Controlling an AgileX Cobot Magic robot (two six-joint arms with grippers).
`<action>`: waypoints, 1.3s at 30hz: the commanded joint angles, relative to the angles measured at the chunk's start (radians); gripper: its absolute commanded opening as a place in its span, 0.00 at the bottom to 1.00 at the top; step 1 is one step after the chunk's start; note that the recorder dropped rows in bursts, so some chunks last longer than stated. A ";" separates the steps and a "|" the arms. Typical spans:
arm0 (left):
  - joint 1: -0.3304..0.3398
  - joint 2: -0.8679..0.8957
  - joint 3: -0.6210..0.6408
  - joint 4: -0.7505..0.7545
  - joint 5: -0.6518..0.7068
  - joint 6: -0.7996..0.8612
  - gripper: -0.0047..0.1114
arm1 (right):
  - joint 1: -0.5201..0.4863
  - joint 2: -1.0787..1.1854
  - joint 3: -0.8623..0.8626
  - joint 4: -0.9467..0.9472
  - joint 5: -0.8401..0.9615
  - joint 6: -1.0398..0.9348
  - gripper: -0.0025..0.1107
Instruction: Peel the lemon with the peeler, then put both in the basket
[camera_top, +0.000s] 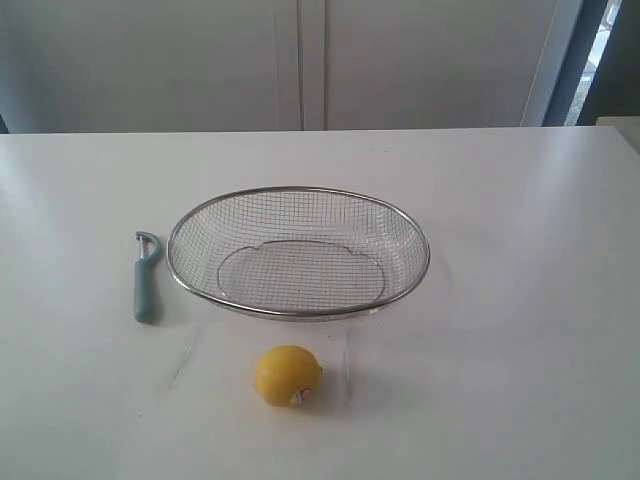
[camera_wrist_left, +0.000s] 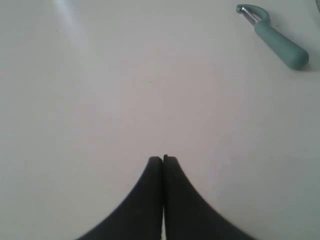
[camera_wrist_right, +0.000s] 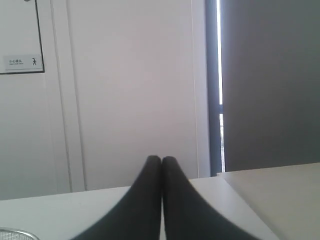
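The yellow lemon (camera_top: 288, 376) with a small red-and-white sticker rests on the white table near the front, just before the basket (camera_top: 402, 215). That wire-mesh basket stands mid-table and holds nothing. Left of it lies the teal-handled peeler (camera_top: 145, 279), blade end pointing away. In the left wrist view the peeler (camera_wrist_left: 276, 38) lies far from my left gripper (camera_wrist_left: 163, 159), which is shut with nothing in it above bare table. My right gripper (camera_wrist_right: 161, 159) is shut too, empty, and faces the back wall. Neither gripper shows in the exterior view.
The white table (camera_top: 520, 300) runs to a back edge before pale wall panels. A sliver of the basket rim (camera_wrist_right: 15, 232) shows in the right wrist view. A dark panel (camera_wrist_right: 270, 85) and a table corner lie ahead of the right gripper.
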 joint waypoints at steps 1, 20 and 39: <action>0.002 -0.004 0.009 0.003 0.007 -0.002 0.04 | -0.002 -0.005 0.006 0.000 -0.050 0.001 0.02; 0.002 -0.004 0.009 0.003 0.007 -0.002 0.04 | -0.002 -0.005 -0.156 0.000 0.237 -0.007 0.02; 0.002 -0.004 0.009 0.003 0.007 -0.002 0.04 | -0.002 0.361 -0.574 0.000 0.606 -0.007 0.02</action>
